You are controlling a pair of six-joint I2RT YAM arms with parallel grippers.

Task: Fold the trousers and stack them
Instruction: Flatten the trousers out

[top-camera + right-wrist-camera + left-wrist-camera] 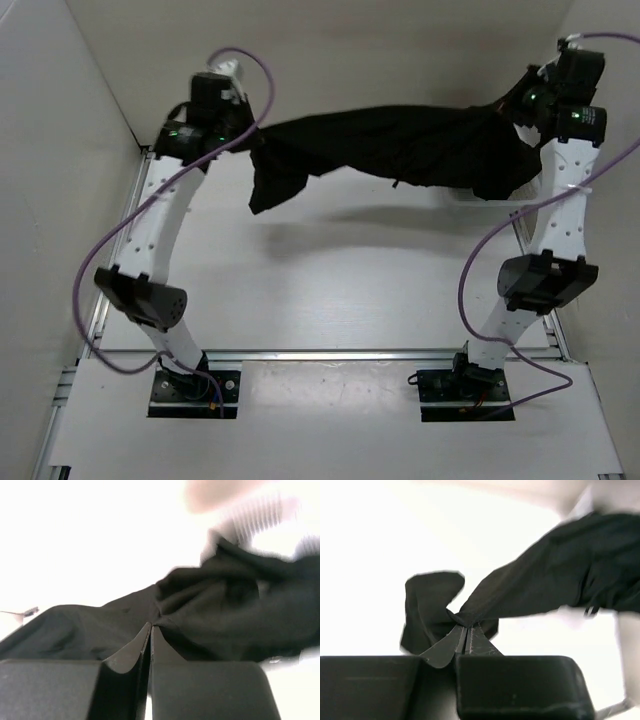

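**Black cloth, white arms, purple cables**

We see the trousers as plain matte black, with no pattern. The left arm and right arm are white with black joints and small green lights. Their cables are purple. We find the table off-white, its rails silver, and the left gripper charcoal black.

White table, pale walls

The top view is evenly lit and fairly sharp, with a soft shadow on the pale tabletop under the trousers. Both wrist views are blown out to white, and the black cloth there is blurred and smeared at its edges.
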